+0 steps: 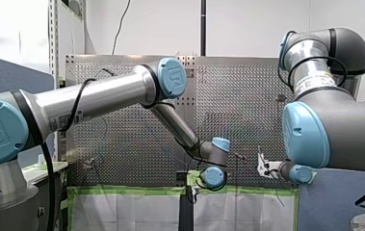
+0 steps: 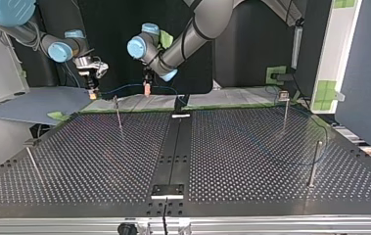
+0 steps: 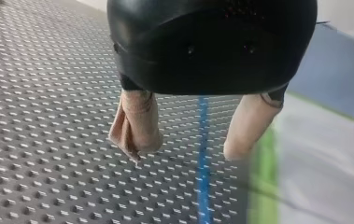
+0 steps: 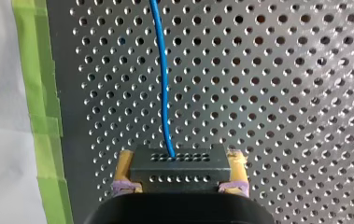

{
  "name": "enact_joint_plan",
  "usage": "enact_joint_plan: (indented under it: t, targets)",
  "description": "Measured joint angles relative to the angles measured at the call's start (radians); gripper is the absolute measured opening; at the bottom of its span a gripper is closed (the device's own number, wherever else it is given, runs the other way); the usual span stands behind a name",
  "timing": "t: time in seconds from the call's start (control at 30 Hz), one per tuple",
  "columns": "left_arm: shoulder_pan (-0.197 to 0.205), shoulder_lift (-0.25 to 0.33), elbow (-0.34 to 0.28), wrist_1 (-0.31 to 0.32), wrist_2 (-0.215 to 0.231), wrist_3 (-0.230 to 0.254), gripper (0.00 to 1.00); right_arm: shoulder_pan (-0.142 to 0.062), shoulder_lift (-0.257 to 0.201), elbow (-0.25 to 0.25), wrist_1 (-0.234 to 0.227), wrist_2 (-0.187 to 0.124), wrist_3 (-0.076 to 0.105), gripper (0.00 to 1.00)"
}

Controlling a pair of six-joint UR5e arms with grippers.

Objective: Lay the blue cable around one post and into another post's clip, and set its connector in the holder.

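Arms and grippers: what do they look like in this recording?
Both my left arm and my right arm are silver-grey tubes with light-blue joint caps and black cables. My left gripper is black with beige pads, one frayed; my right gripper, black with yellow pads.

The dark perforated table point(image 2: 100, 161) carries four thin upright posts point(image 2: 314, 164) and a small black block point(image 2: 168, 190) on its centre strip. A blue cable point(image 3: 203, 186) runs over it, and green tape point(image 2: 232, 100) lines its far edge.

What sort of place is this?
Probably a robotics lab test bench: two silver, blue-capped robot arms reach over a dark perforated metal table with thin upright metal posts and a thin blue cable.
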Motion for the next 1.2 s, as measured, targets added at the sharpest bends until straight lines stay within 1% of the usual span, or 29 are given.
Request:
enact_joint_plan:
  t: [0.17, 0.3, 0.43, 0.57, 0.63, 0.67, 0.7, 0.77, 0.8, 0.83, 0.87, 0.9, 0.97, 1.0, 1.03, 1.07, 1.1, 1.13, 1.2]
  targets:
    - [-0.003, 0.0, 0.044, 0.034, -0.028, 0.002, 1.0, -0.007, 0.0, 0.0, 0.015, 0.001, -0.018, 0.0]
    - [-0.001, -0.001, 0.075, 0.044, -0.041, 0.016, 1.0, -0.016, 0.0, 0.0, 0.027, 0.004, -0.024, 0.0]
    - [0.0, -0.001, 0.085, 0.052, -0.041, 0.034, 1.0, -0.026, 0.0, 0.001, 0.036, 0.013, -0.023, 0.0]
    - [-0.002, 0.0, 0.086, 0.06, -0.039, 0.044, 1.0, -0.038, 0.0, 0.0, 0.04, 0.029, -0.02, 0.0]
    - [-0.005, 0.0, 0.083, 0.069, -0.035, 0.054, 1.0, -0.043, 0.0, -0.001, 0.039, 0.035, -0.015, 0.0]
    - [-0.006, 0.0, 0.08, 0.078, -0.03, 0.064, 0.88, -0.046, 0.0, -0.001, 0.039, 0.037, -0.011, 0.0]
    - [-0.007, 0.0, 0.076, 0.087, -0.026, 0.072, 0.88, -0.048, 0.0, -0.003, 0.039, 0.039, -0.008, 0.0]
    - [-0.008, 0.0, 0.067, 0.107, -0.018, 0.092, 0.64, -0.051, 0.0, -0.005, 0.041, 0.042, -0.004, 0.0]
    - [-0.008, 0.0, 0.064, 0.115, -0.015, 0.1, 0.64, -0.052, 0.0, -0.007, 0.042, 0.045, -0.003, 0.0]
    - [-0.008, 0.0, 0.06, 0.123, -0.012, 0.107, 0.46, -0.052, 0.0, -0.007, 0.043, 0.046, -0.002, 0.0]
    - [-0.007, 0.0, 0.057, 0.133, -0.006, 0.113, 0.31, -0.053, 0.0, -0.008, 0.043, 0.047, -0.002, 0.0]
    - [-0.007, 0.0, 0.055, 0.14, -0.001, 0.117, 0.31, -0.053, 0.0, -0.009, 0.044, 0.048, -0.002, 0.0]
    - [-0.006, 0.0, 0.052, 0.158, 0.013, 0.12, 0.18, -0.054, 0.0, -0.01, 0.046, 0.05, -0.002, 0.0]
    - [-0.006, 0.0, 0.052, 0.166, 0.02, 0.12, 0.18, -0.054, 0.0, -0.013, 0.049, 0.052, -0.002, 0.0]
    - [-0.005, 0.0, 0.052, 0.175, 0.029, 0.117, 0.08, -0.055, 0.0, -0.017, 0.053, 0.053, -0.002, 0.0]
    - [-0.003, 0.0, 0.052, 0.186, 0.039, 0.114, 0.04, -0.056, 0.0, -0.021, 0.059, 0.054, -0.001, 0.0]
    - [-0.003, 0.0, 0.052, 0.191, 0.044, 0.112, 0.04, -0.056, 0.0, -0.029, 0.067, 0.054, -0.001, 0.0]
    - [-0.002, 0.0, 0.052, 0.199, 0.051, 0.11, 0.0, -0.056, 0.0, -0.035, 0.074, 0.055, -0.001, 0.0]
    - [0.001, 0.0, 0.052, 0.217, 0.064, 0.105, 0.0, -0.056, 0.0, -0.047, 0.088, 0.056, 0.0, 0.0]
